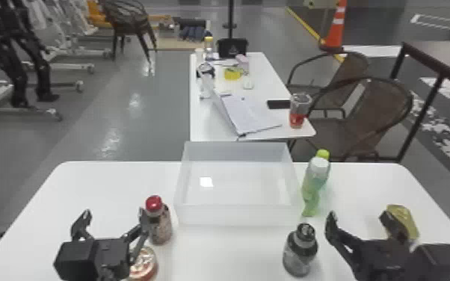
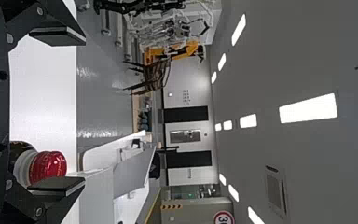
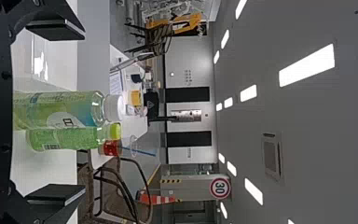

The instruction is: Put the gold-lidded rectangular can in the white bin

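Note:
The gold lid of the rectangular can (image 1: 405, 220) shows at the right of the table in the head view, partly behind a finger of my right gripper (image 1: 360, 220). That gripper is open, nothing between its fingers; in the right wrist view the right gripper (image 3: 58, 112) is spread wide too. The white bin (image 1: 235, 215) stands at the table's middle, toward the far edge, with its inside bare. My left gripper (image 1: 114, 220) is at the left, open and holding nothing; the left wrist view also has the left gripper (image 2: 58, 112) with fingers wide apart.
A red-capped bottle (image 1: 159, 224) and a round tin (image 1: 144, 263) stand close by the left gripper. A dark bottle (image 1: 299, 250) is left of the right gripper. Green bottles (image 1: 316, 175) stand along the bin's right side. A second table (image 1: 213, 129) lies beyond.

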`<state>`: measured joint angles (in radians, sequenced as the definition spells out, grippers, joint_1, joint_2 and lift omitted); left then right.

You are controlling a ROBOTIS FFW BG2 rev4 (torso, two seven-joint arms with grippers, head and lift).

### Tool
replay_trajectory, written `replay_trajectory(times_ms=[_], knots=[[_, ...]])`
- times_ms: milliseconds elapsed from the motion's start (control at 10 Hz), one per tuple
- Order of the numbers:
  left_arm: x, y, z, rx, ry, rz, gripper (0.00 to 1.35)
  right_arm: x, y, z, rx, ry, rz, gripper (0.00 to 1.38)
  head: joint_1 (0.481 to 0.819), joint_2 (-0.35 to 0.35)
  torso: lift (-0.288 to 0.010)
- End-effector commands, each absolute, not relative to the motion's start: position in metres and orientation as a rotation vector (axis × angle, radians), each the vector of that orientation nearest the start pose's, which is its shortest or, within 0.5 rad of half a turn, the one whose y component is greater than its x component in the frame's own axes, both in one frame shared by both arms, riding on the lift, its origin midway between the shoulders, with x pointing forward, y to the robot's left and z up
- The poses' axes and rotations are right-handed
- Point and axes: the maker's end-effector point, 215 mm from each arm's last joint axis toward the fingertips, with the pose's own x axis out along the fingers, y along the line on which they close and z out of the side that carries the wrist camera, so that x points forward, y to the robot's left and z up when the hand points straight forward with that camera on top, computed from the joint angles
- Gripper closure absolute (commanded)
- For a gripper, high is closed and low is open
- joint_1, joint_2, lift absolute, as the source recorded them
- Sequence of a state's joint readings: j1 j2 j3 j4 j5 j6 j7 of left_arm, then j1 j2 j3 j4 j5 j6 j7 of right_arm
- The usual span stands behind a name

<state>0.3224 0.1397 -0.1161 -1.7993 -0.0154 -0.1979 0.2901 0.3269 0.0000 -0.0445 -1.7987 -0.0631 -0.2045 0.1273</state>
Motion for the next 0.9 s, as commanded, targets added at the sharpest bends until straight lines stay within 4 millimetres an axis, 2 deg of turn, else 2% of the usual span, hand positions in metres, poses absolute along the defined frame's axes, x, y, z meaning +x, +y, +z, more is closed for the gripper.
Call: replay_trajectory(times_ms=[0, 200, 300, 600, 800], knots=[[0.489, 0.244, -0.331, 0.088, -0.111, 0.126, 0.23, 0.491, -0.229, -0.329, 0.04, -0.113, 0.077, 0.13, 0.549, 0.0, -0.1], [0.488, 0.243, -0.326, 0.098, -0.126, 0.123, 0.18, 0.49, -0.228, -0.326, 0.031, -0.131, 0.078, 0.01, 0.549, 0.0, -0.1], [0.489, 0.243, -0.327, 0.103, -0.122, 0.125, 0.0, 0.49, -0.227, -0.324, 0.02, -0.134, 0.079, 0.0, 0.549, 0.0, -0.1], [0.488, 0.244, -0.328, 0.099, -0.122, 0.129, 0.0, 0.489, -0.228, -0.328, 0.039, -0.128, 0.076, 0.0, 0.549, 0.0, -0.1], [0.487, 0.245, -0.328, 0.098, -0.122, 0.13, 0.01, 0.473, -0.249, -0.346, 0.036, -0.12, -0.011, 0.0, 0.549, 0.0, -0.1]])
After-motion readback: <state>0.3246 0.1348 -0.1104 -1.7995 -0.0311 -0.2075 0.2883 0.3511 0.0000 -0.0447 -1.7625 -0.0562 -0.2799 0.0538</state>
